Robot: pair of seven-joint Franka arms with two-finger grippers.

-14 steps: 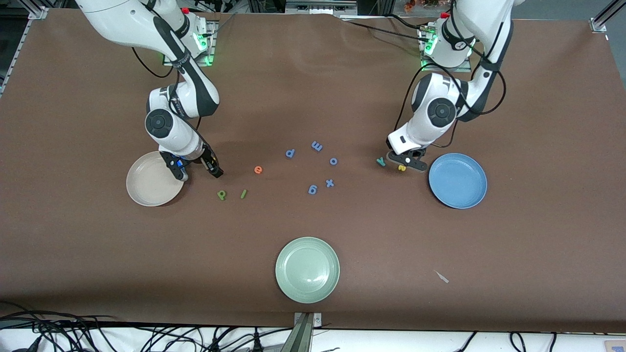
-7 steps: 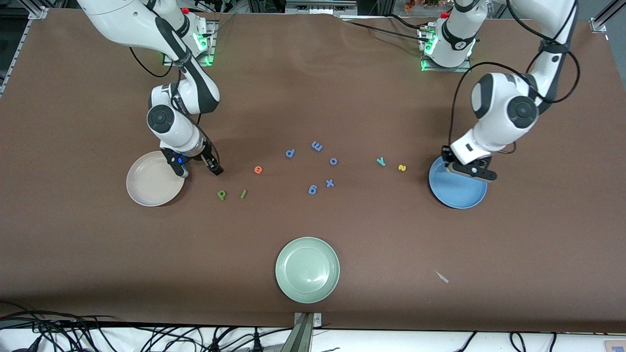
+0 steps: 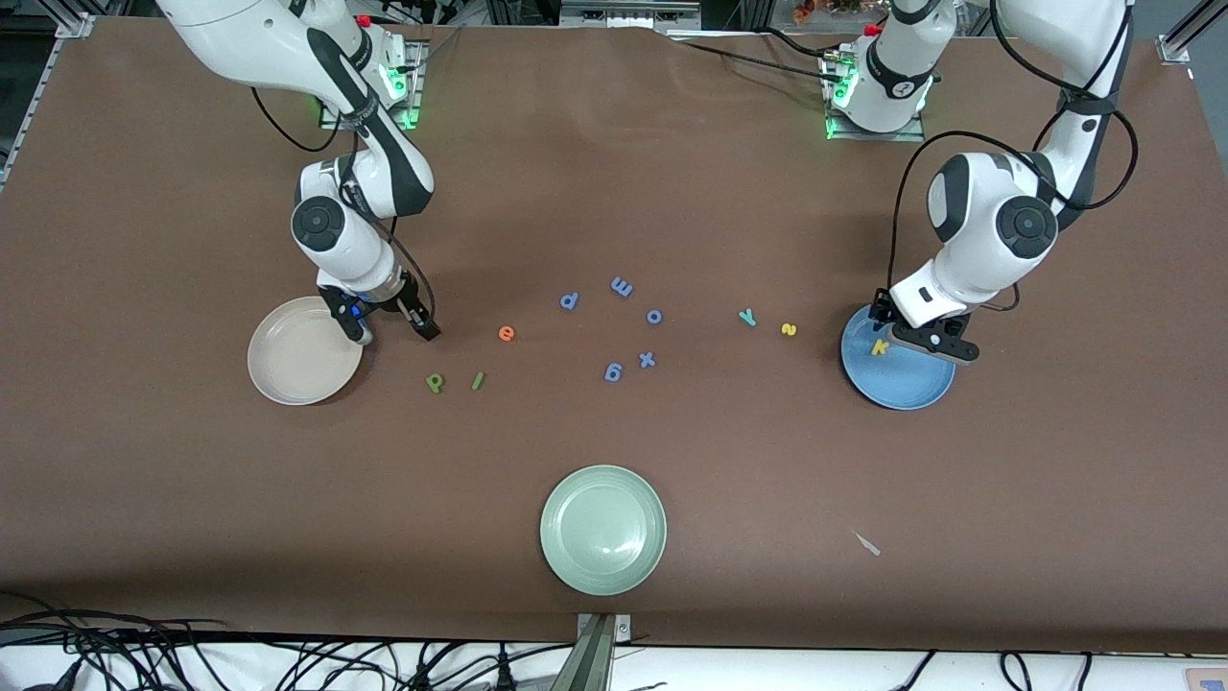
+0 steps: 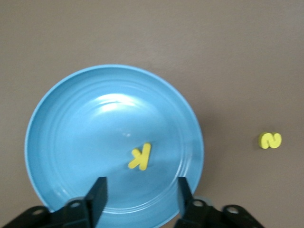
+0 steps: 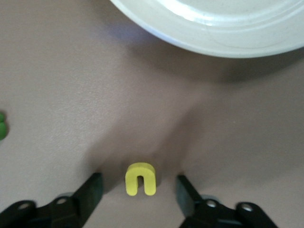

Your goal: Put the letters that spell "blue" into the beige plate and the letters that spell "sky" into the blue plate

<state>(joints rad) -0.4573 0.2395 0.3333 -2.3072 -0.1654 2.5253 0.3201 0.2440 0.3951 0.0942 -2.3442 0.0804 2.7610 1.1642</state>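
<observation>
One of seven letters is home so far: you've got the yellow k (image 4: pixel 140 156) lying in the blue plate (image 3: pixel 911 384), a little off centre toward the table's middle. Left to do for "sky": the yellow s (image 3: pixel 789 329) and teal y (image 3: pixel 747 317), both on the table beside the blue plate, toward the middle, s closer to the plate than y.

None of "blue" is in the beige plate (image 3: pixel 288 369) yet. Orange e (image 3: pixel 507 333), light green l (image 3: pixel 477 381) and dark green b (image 3: pixel 435 383) sit on the mat between the beige plate and the periwinkle letters (image 3: pixel 614 326); b and l are nearer the front cam than e. The yellow u (image 5: pixel 140 178) is on the mat just beside the beige plate, seen only in the right wrist view.

Left gripper (image 4: pixel 140 197) hangs over the blue plate, fingers apart, nothing in them, k lying free below. Right gripper (image 5: pixel 137 192) is low at the mat by the beige plate, fingers apart w/ the u between them, not yet touching it as far as you can see. Looks like the u pick is next; that's a judgement.
</observation>
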